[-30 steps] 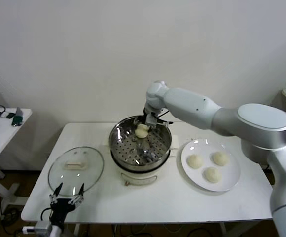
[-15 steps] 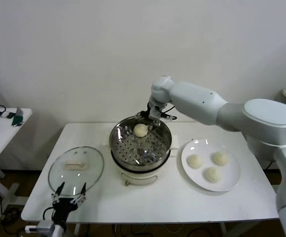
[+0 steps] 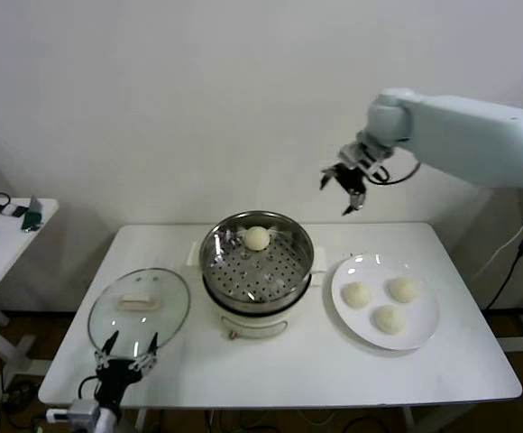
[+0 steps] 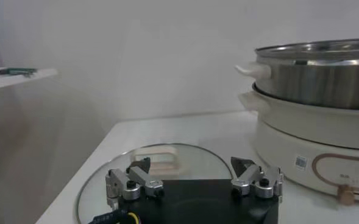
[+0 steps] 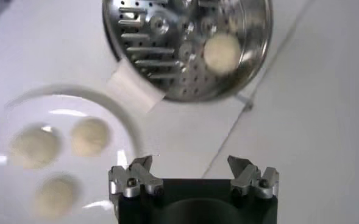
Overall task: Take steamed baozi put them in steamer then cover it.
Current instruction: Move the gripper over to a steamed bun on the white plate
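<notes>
- One baozi (image 3: 257, 238) sits in the steamer (image 3: 216, 271), on the perforated tray floor toward the far rim. Three more baozi (image 3: 387, 305) wait on the white plate (image 3: 419, 336) just right of the steamer.
- Right claw (image 3: 344, 188) hangs high in the air above the gap between steamer and plate, fingers spread apart, carrying nothing.
- Left claw (image 3: 124, 347) is parked low at the near tabletop (image 3: 334, 370) edge, fingers apart too, right by the glass cover (image 3: 139, 308), which lies flat left of the steamer.
- Risk-wise: those buns look soft, so a hard squeeze probably dents one. The three also sit close together, so spread fingers coming down could nudge a neighbour across the plate.
- Dropping one from too high might roll it into the bun in the steamer.
</notes>
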Available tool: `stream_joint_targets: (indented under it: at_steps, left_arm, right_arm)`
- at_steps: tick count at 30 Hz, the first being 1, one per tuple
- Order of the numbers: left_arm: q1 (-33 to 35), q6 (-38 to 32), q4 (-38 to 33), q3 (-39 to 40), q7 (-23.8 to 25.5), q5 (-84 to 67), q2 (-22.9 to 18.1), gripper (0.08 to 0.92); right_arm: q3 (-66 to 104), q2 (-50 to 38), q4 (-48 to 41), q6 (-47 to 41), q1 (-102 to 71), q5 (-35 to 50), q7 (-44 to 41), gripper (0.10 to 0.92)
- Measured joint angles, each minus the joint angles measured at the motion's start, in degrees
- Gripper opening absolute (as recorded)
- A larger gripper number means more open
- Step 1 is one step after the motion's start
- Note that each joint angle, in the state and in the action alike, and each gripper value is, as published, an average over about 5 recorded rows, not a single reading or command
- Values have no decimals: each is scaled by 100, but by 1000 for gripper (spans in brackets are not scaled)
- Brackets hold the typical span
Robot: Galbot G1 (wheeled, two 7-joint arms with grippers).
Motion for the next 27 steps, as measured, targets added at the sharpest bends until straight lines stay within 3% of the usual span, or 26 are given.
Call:
stream_joint_targets:
  at_steps: [12, 27]
  left_arm:
    - [7, -25, -42, -80, -3, -26, -67, 823]
    - [125, -137, -3, -127, -20, 22, -210, 823]
  right_arm:
    - [140, -923, 610, -1297, -959, 283, 433, 823]
    - [1027, -403, -243, -1637, -2454, -161, 577, 823]
